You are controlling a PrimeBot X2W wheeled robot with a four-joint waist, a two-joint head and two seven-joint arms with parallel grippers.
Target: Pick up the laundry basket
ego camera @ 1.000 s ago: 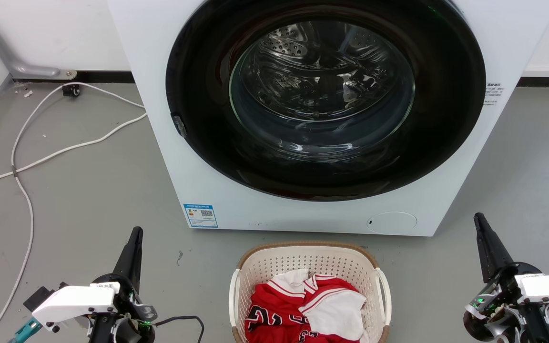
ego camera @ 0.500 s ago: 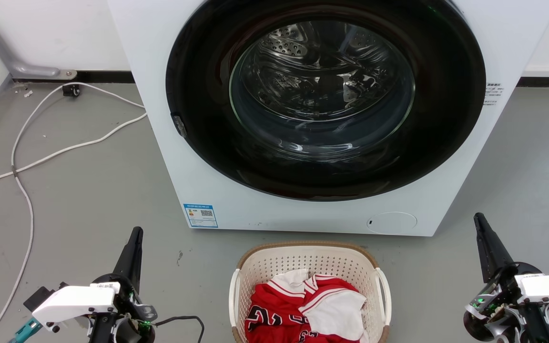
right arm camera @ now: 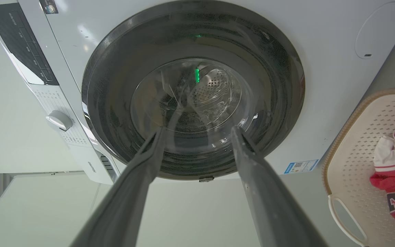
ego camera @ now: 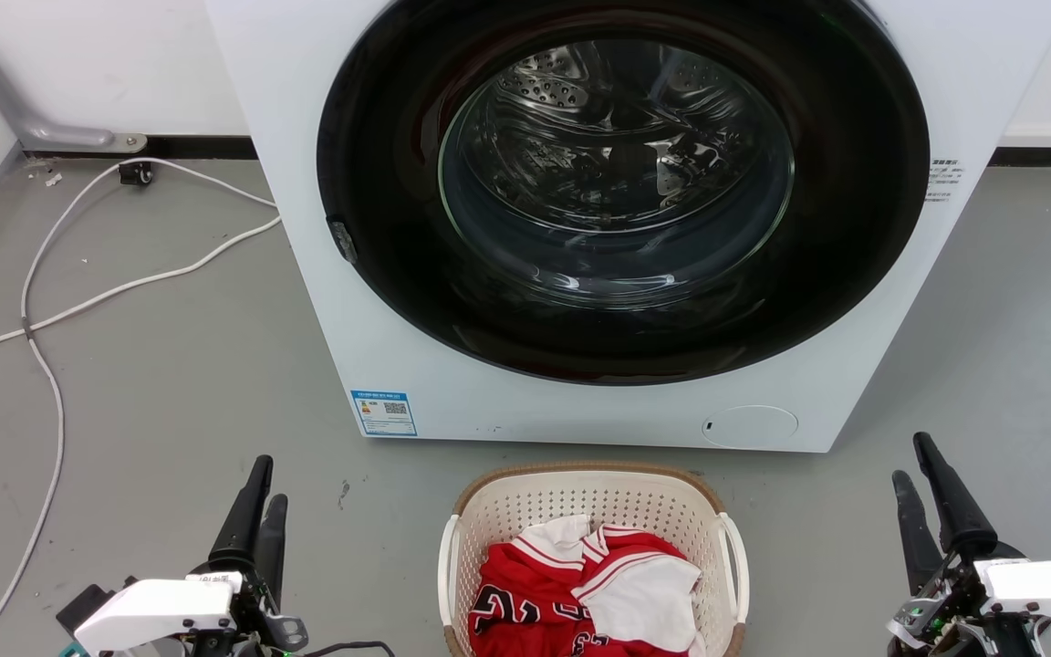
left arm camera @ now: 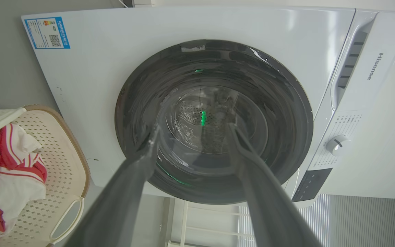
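The laundry basket (ego camera: 591,500) sits at bottom centre, on the floor (ego camera: 170,383) before the washing machine (ego camera: 306,301). Left gripper (ego camera: 268,484), lower left, and right gripper (ego camera: 909,459), lower right: fingers parted, holding nothing.

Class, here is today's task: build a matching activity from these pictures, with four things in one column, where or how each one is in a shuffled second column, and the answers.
Column A
1. laundry basket
2. red jersey
3. white cable
4. left gripper

Column B
a. open, left of the basket
b. lying inside the basket
c. on the floor in front of the washing machine
d. trailing across the floor, far left

Pairs: 1-c; 2-b; 3-d; 4-a
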